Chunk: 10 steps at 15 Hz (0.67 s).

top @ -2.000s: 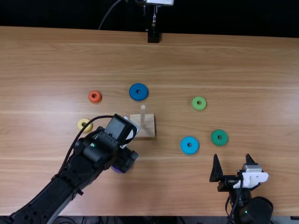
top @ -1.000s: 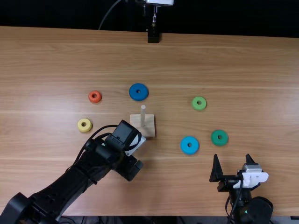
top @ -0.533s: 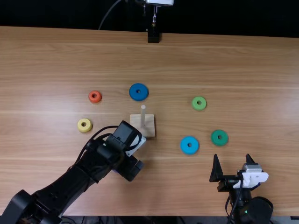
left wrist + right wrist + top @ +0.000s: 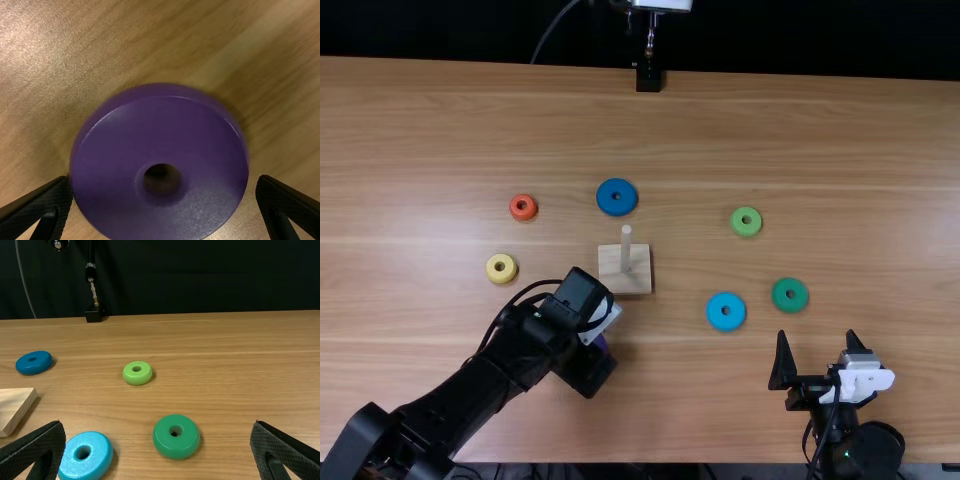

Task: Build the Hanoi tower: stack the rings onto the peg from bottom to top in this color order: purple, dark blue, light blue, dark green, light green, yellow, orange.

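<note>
We hold the left gripper (image 4: 588, 370) at the purple ring (image 4: 210, 195), jaws apart; our right gripper (image 4: 818, 338) has its jaws apart too.

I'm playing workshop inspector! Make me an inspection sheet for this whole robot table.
Surface: light brown wooden table, shiny spots
Peg: bare, upright on its pale block
Loose rings: dark blue, light blue, dark green, light green, yellow, orange
Purple ring: between the left gripper's fingers
Clutter: nothing seen
Left gripper: open
Right gripper: open
Cables: black cable looping beside the left arm; thin cable beyond the far edge
Surroundings: dark backdrop; stand at the far edge
</note>
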Tool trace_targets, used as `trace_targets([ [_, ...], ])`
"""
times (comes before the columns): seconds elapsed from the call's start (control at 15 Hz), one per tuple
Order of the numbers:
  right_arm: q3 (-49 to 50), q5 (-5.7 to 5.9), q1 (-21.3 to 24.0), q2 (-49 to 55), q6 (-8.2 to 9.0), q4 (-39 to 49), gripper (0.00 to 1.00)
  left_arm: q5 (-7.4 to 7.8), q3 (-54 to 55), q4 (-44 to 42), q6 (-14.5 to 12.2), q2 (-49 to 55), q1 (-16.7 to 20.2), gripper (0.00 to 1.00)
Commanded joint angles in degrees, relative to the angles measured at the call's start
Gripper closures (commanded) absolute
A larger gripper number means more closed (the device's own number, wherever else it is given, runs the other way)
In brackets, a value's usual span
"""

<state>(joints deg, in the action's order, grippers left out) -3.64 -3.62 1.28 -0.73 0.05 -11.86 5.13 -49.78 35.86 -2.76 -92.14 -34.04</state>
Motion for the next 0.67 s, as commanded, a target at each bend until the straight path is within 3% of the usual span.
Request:
trace_targets([
  [0.0, 2.8, -0.81, 0.7, 0.7, -0.05, -4.7, 0.00, 1.31, 0.4, -0.2, -0.2, -0.6, 0.5, 0.00],
  [0.6, 2.8, -0.81, 0.7, 0.7, -0.05, -4.7, 0.00, 1.31, 0.5, -3.5, -0.2, -0.7, 0.4, 0.00],
])
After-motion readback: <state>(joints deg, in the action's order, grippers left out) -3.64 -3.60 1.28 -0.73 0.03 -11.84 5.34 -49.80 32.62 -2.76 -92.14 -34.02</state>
